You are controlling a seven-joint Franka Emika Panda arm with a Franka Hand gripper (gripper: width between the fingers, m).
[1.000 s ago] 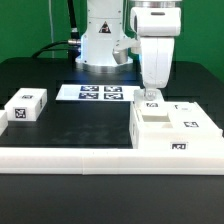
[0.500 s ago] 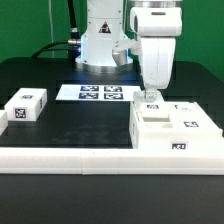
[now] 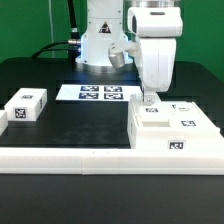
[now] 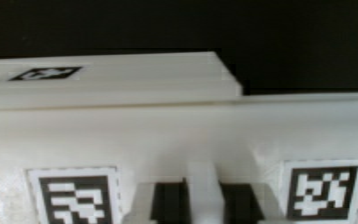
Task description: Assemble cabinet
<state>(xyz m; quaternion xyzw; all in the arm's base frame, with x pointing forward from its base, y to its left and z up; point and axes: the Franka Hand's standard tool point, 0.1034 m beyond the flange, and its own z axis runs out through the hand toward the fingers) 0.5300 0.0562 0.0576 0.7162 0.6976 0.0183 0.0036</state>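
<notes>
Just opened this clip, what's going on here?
A single robot arm is working on the cabinet, which sits at the exterior view's right. Its pincer is down at the cabinet's far edge with the jaws nearly together; whether it pinches a wall there is not clear. A small tagged block lies apart at the exterior view's left, untouched. A long white rail runs along the front.
</notes>
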